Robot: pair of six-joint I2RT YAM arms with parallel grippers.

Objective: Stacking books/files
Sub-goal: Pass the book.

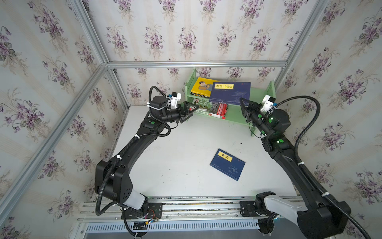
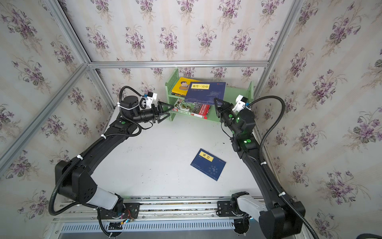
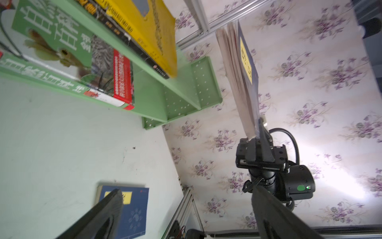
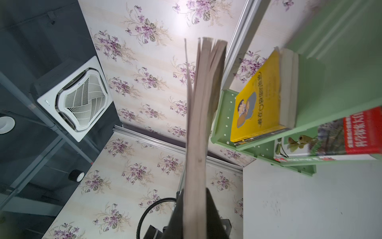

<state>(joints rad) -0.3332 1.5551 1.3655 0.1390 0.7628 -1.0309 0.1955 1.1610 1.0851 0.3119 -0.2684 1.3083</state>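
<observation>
The right gripper (image 1: 242, 101) is pinching the navy book (image 1: 230, 92) tightly at one corner and is carrying it in the air over the top tier of the shelf (image 1: 271, 89). On that tier the yellow book (image 1: 201, 85) is lying on the black book (image 3: 124, 31). In the left wrist view the navy book is hanging clear of the shelf, not touching it, and its loose pages are fanning open. I think such a corner grip is letting the book sag and twist, so the arm should be moving slowly here. It is better to be bringing the book level first. Then the far edge should be going down on the yellow book and the rest following flat, with the edges lined up before the jaws are opening. Pages that are catching on the shelf wall could fold under. The left gripper (image 1: 192, 112) is moving empty with its jaws wide, just beside the left end of the shelf, and it could be nudging the pile straight afterwards. The green book (image 1: 208, 107) is lying on the lower tier. The second navy book (image 1: 227, 164) is lying flat on the table (image 1: 175, 155), well in front of the shelf, not yet stacked.
</observation>
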